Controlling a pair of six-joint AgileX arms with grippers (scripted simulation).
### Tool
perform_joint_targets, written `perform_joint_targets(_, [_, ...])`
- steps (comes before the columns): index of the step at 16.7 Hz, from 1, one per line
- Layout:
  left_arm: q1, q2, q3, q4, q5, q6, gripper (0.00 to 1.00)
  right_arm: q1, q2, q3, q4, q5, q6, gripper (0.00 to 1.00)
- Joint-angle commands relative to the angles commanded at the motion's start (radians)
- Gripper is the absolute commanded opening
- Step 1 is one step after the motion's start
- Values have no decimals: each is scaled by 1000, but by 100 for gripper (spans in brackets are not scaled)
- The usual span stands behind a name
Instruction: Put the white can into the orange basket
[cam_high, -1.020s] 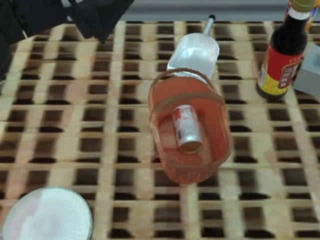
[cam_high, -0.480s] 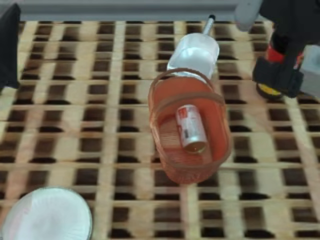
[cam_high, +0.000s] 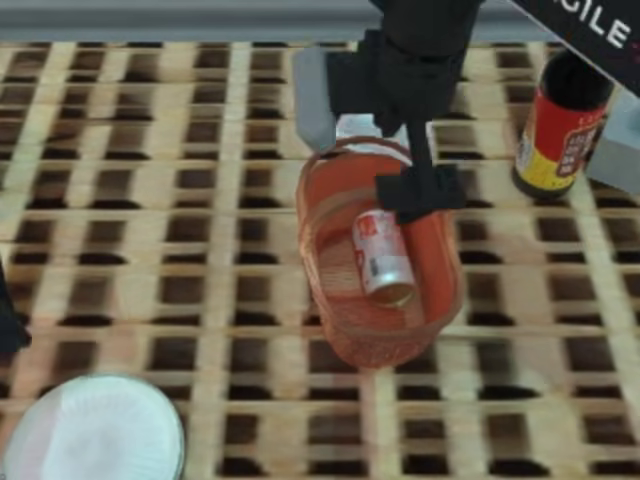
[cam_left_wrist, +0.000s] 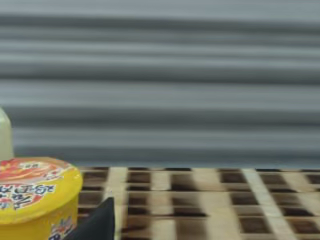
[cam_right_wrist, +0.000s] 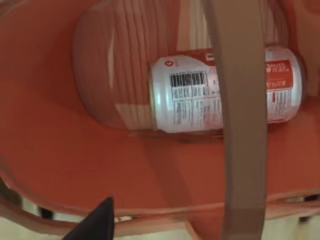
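The white can (cam_high: 381, 256) lies inside the orange basket (cam_high: 335, 300), placement apparently complete; right tool (cam_high: 418, 190) above basket, opening indeterminable.

One white can (cam_high: 381, 257), one orange basket (cam_high: 340, 310), one tall dark bottle (cam_high: 556, 132) with a red label, one round white plate (cam_high: 95, 432), all on one slatted tabletop (cam_high: 180, 250). One yellow lidded tub (cam_left_wrist: 35, 192) in the left wrist view. Two black arms, one claw (cam_high: 418, 192) in plain sight.
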Motion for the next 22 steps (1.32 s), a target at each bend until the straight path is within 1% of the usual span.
perform_joint_targets(2, [4, -70, -63, -41, -40, 18, 100, 22, 76, 79, -54, 0, -34, 100])
perform_joint_targets(4, [6, -103, -94, -61, -60, 28, 100, 32, 109, 114, -79, 0, -49, 100])
perform_joint_targets(10, [6, -105, -97, -62, -61, 29, 100, 28, 110, 111, -76, 0, -50, 100])
perform_joint_targets(16, [6, -105, -97, -62, -61, 29, 100, 33, 74, -25, 22, -1, -50, 100])
perform_joint_targets(20, [6, -105, -97, -62, -61, 29, 100, 33, 71, -38, 32, -1, -50, 100])
perform_joint_targets(22, [6, -105, -97, -62, -61, 29, 100, 33, 71, -38, 32, -1, -50, 85])
